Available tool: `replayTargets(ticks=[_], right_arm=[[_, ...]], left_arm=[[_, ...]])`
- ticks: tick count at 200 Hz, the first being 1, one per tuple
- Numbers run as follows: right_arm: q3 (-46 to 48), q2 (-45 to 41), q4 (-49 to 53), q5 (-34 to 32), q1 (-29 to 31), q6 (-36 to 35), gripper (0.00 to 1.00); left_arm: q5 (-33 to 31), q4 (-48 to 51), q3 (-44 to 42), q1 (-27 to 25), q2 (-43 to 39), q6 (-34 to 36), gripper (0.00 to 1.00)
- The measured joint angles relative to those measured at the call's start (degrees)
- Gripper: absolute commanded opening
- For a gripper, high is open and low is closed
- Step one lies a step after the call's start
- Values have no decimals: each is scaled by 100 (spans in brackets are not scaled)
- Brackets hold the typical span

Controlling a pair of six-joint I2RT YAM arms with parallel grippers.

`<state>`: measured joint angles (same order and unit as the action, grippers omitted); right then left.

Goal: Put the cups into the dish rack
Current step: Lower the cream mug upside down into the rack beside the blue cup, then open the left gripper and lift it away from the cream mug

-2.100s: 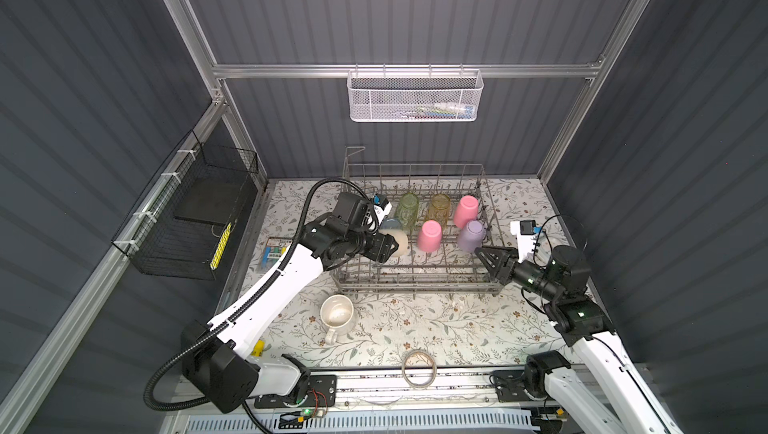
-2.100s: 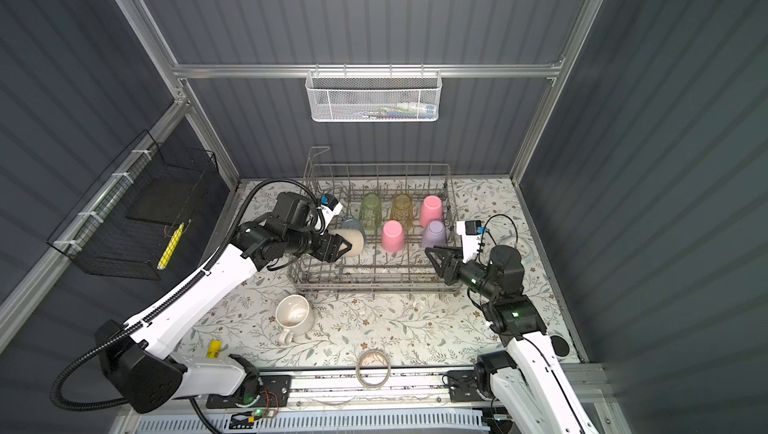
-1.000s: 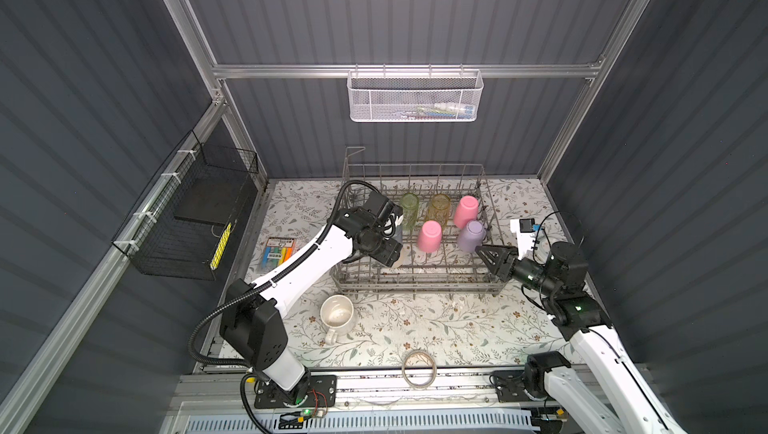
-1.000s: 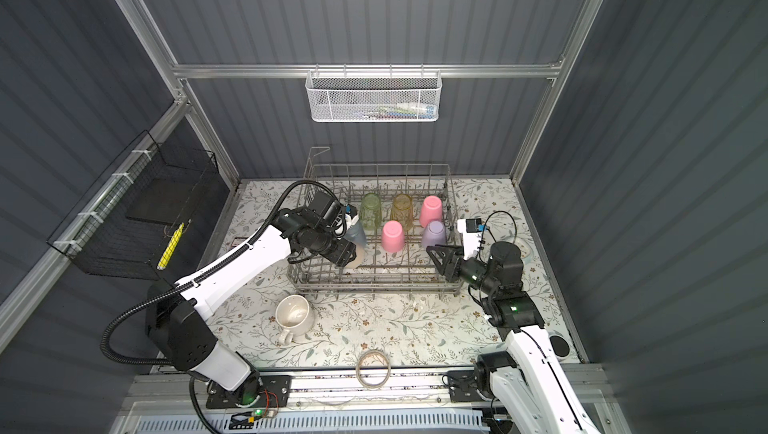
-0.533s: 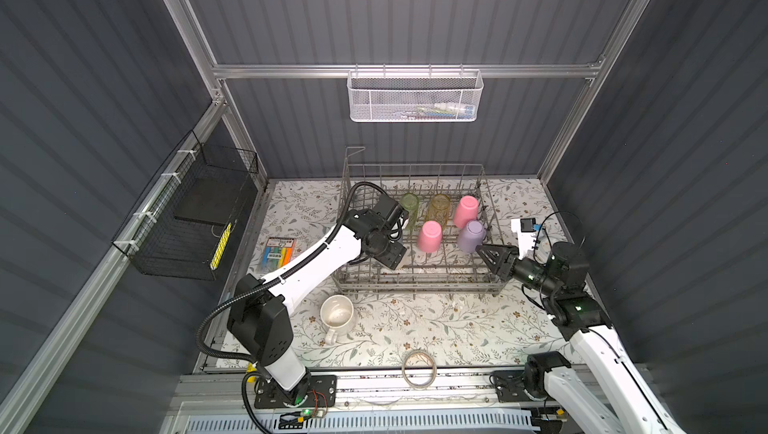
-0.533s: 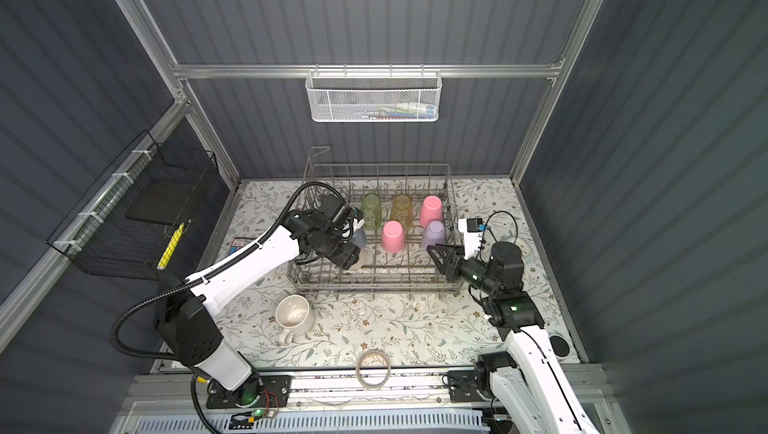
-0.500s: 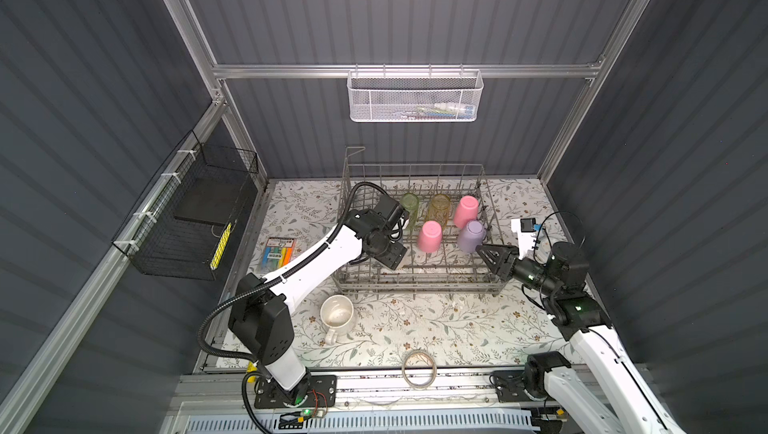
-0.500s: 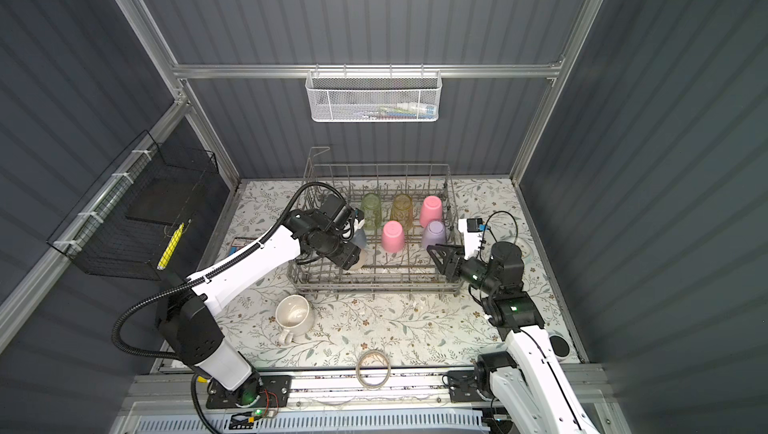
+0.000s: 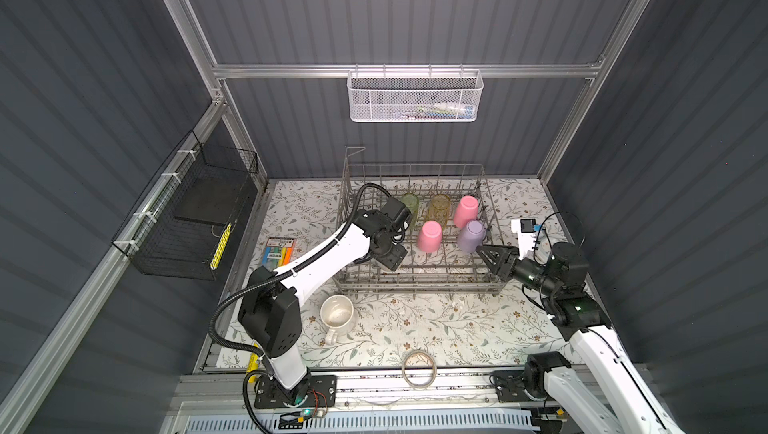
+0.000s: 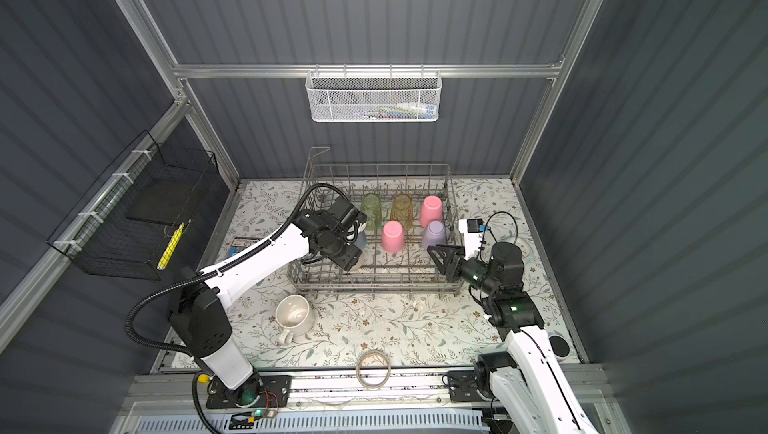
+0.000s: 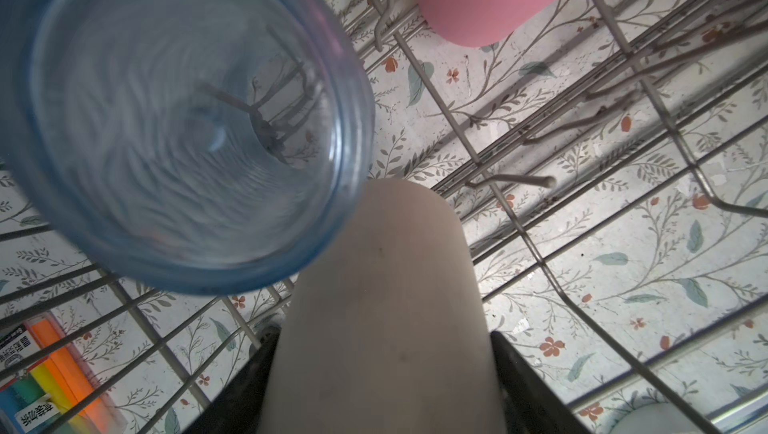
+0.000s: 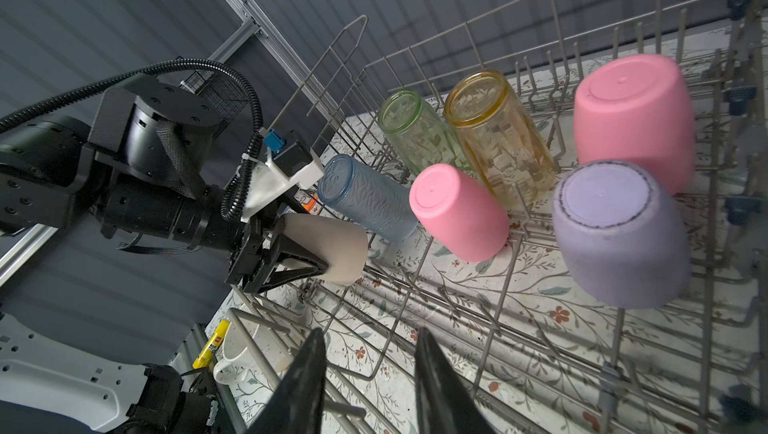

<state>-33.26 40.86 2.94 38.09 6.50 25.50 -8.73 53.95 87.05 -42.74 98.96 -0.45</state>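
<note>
My left gripper [image 9: 390, 260] is shut on a beige cup [image 12: 328, 249], held upside down low over the front left of the grey wire dish rack [image 9: 415, 283]. In the left wrist view the beige cup [image 11: 382, 307] fills the space between the fingers [image 11: 524, 373], right beside a blue tumbler [image 11: 178, 120]. Upside down in the rack stand a green tumbler [image 9: 409, 203], an amber tumbler [image 9: 439, 207], two pink cups [image 9: 465, 210] [image 9: 429, 236] and a lilac cup [image 9: 470, 236]. A white mug [image 9: 336, 313] stands upright on the table before the rack. My right gripper [image 9: 482, 251] is open and empty at the rack's right front.
A tape ring [image 9: 419, 373] lies near the table's front edge. A pack of markers [image 9: 276, 251] lies left of the rack. A black wire basket [image 9: 195, 219] hangs on the left wall and a white mesh basket [image 9: 415, 97] on the back wall.
The left arm has turned and come down, lowering the beige cup in the rack beside the blue tumbler. The right arm has barely moved.
</note>
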Motion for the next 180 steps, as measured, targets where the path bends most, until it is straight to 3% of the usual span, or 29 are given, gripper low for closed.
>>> replayTargets(ticks=[180], right_arm=[[13, 92, -17, 79, -37, 15, 40]], left_arm=[[-546, 374, 216, -197, 544, 26, 82]])
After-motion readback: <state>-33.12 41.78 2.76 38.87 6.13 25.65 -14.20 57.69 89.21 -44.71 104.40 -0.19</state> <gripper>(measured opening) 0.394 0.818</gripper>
